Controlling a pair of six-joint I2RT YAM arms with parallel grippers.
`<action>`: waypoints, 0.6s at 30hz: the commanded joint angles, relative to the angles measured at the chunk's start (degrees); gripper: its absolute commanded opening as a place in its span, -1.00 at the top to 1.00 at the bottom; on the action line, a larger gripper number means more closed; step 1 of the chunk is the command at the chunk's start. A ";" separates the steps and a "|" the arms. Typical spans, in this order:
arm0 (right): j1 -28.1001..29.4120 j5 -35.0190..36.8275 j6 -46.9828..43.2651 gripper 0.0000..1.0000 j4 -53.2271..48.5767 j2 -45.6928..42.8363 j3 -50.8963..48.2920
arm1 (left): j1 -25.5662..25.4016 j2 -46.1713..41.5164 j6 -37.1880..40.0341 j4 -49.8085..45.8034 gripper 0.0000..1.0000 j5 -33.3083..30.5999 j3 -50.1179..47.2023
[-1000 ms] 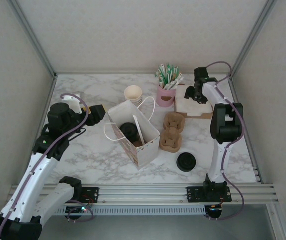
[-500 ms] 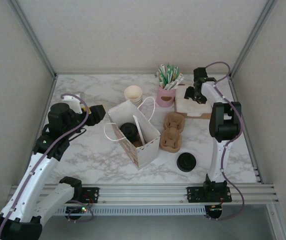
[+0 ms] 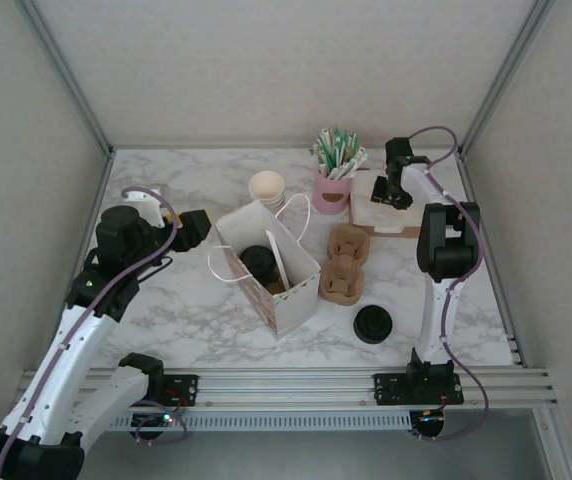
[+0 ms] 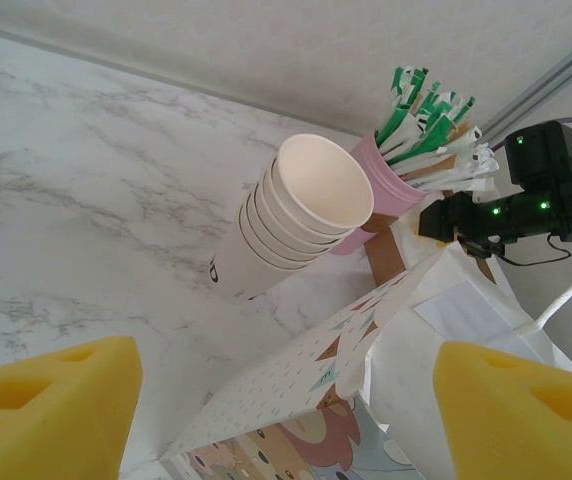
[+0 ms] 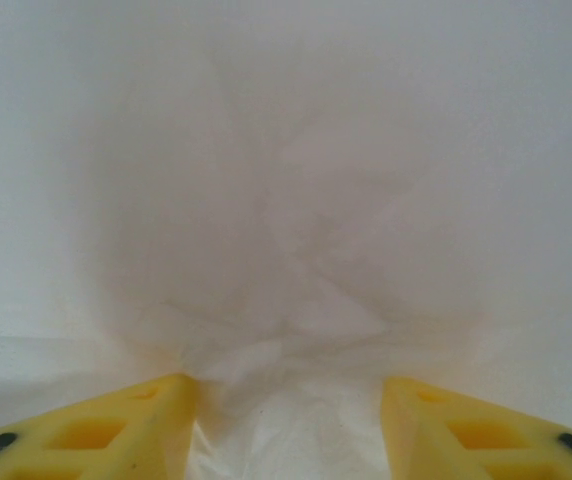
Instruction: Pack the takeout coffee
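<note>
The takeout coffee (image 3: 258, 262), its round black lid facing up, sits inside the open patterned paper bag (image 3: 291, 300) mid-table. My left gripper (image 3: 195, 228) hovers just left of the bag's rim; in the left wrist view its yellow fingers (image 4: 56, 405) stand wide apart, open (image 4: 286, 385), with the bag's edge (image 4: 296, 370) low between them, untouched. My right gripper (image 3: 390, 192) is down on the white napkin stack (image 3: 374, 212) at the back right. Its fingertips (image 5: 136, 420) press into the napkins (image 5: 286, 200), still apart (image 5: 291, 405), with paper puckered between them.
A stack of cream paper cups (image 3: 267, 188) and a pink cup of green-and-white sticks (image 3: 333, 190) stand behind the bag. One brown two-cup carrier lies right of it. A loose black lid (image 3: 373, 324) rests near the front right. Frame posts edge the table.
The right gripper's jaws have narrowed on the napkin stack and the arm has shifted slightly. The left arm, bag and coffee are unmoved.
</note>
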 commanded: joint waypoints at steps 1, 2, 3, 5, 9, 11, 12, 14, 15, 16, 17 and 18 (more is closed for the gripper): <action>0.02 0.81 -0.20 0.08 -1.27 1.31 1.50 | -0.62 0.10 0.54 -0.80 -0.53 -0.34 1.30; -0.01 0.62 -0.21 0.11 -1.28 1.33 1.48 | -0.60 0.09 0.54 -0.78 -0.53 -0.41 1.23; 0.02 0.46 -0.33 0.17 -1.29 1.31 1.46 | -0.59 0.15 0.51 -0.81 -0.53 -0.41 1.27; 0.09 0.20 -0.30 0.27 -1.19 1.31 1.45 | -0.56 0.15 0.47 -0.86 -0.53 -0.47 1.36; 0.05 0.02 -0.34 0.34 -1.21 1.30 1.49 | -0.62 0.06 0.51 -0.86 -0.53 -0.42 1.36; 0.04 0.03 -0.36 0.37 -1.19 1.32 1.46 | -0.60 0.02 0.49 -0.82 -0.53 -0.51 1.36; 0.12 -0.03 -0.43 0.43 -1.18 1.42 1.46 | -0.62 0.02 0.48 -0.84 -0.53 -0.48 1.35; 0.13 -0.03 -0.43 0.45 -1.19 1.60 1.47 | -0.57 -0.03 0.51 -0.87 -0.53 -0.50 1.36; 0.06 -0.07 -0.43 0.46 -1.25 1.66 1.50 | -0.58 -0.07 0.47 -0.82 -0.53 -0.54 1.29; 0.05 -0.19 -0.41 0.45 -1.19 1.75 1.49 | -0.62 -0.02 0.51 -0.85 -0.53 -0.51 1.36; 0.05 -0.15 -0.44 0.45 -1.26 1.88 1.51 | -0.62 -0.03 0.51 -0.82 -0.53 -0.50 1.31; 0.12 -0.17 -0.47 0.45 -1.19 2.00 1.51 | -0.63 -0.03 0.44 -0.82 -0.53 -0.51 1.29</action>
